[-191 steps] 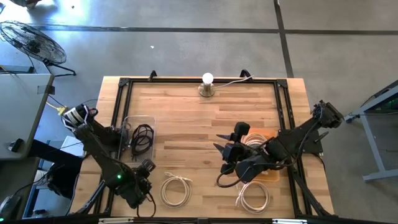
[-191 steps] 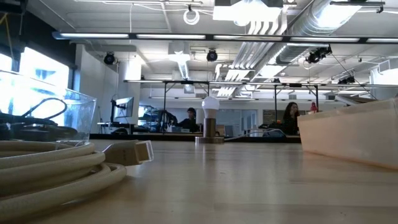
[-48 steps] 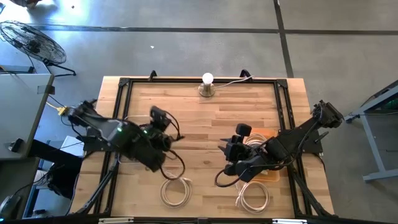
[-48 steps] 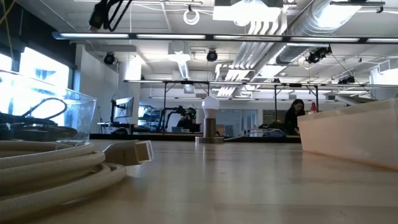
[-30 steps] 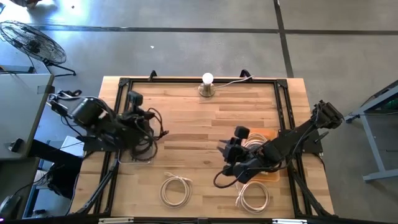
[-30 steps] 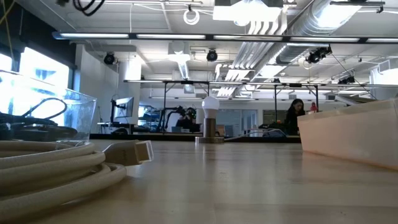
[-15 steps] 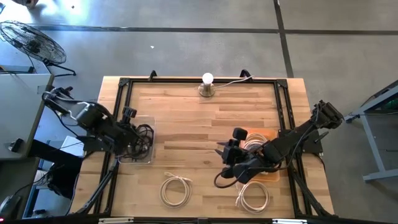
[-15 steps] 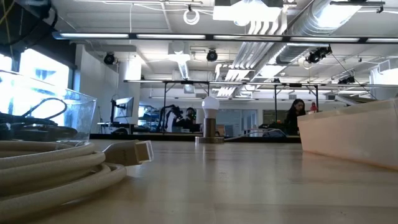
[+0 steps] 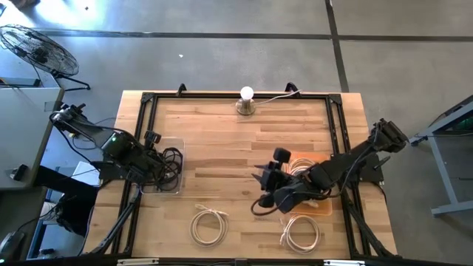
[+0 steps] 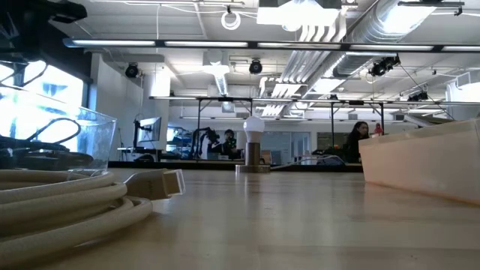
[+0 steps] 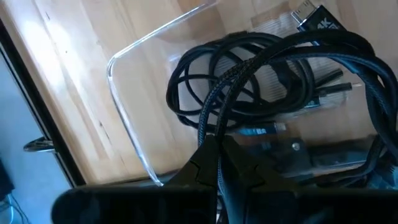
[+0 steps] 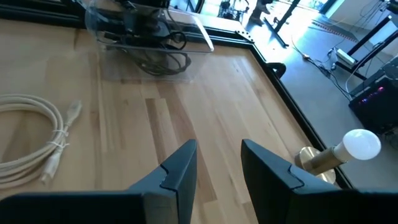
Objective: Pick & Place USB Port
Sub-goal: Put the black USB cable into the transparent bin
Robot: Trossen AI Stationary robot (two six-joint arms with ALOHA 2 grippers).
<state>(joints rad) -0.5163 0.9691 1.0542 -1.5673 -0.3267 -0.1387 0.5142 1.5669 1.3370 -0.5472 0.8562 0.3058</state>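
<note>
A clear plastic tray [image 9: 176, 142] stands at the table's left side and holds black cables [image 9: 171, 159]. My left gripper [image 9: 161, 157] is low over the tray, shut on a black braided USB cable [image 11: 249, 68]. The cable's loops spread over the other cables in the tray [image 11: 124, 118]. My right gripper [image 9: 259, 179] hangs over the table's middle, open, with nothing between its fingers [image 12: 214, 165]. From table height the tray [image 10: 97, 135] shows at the left. My left gripper pinches one braided strand of the black cable [image 11: 211, 127] between its two fingers [image 11: 205, 165]. The fingers come from above, slanting toward the table's right side. From the fingers the strand runs into the loops in the tray; whether those loops rest there I cannot tell.
Two white cable coils [image 9: 209, 225] [image 9: 301, 235] lie near the front edge. An orange bin [image 9: 314, 161] with white cables sits under my right arm. A lamp with a bulb [image 9: 246, 100] stands at the far edge. A black frame [image 9: 144, 111] borders the table.
My left gripper has gone toward the table's near-left side and down to the tray, staying shut on the black cable. The cable's hanging loops have come down among the cables in the tray. My right gripper has drifted slightly toward the table's left.
</note>
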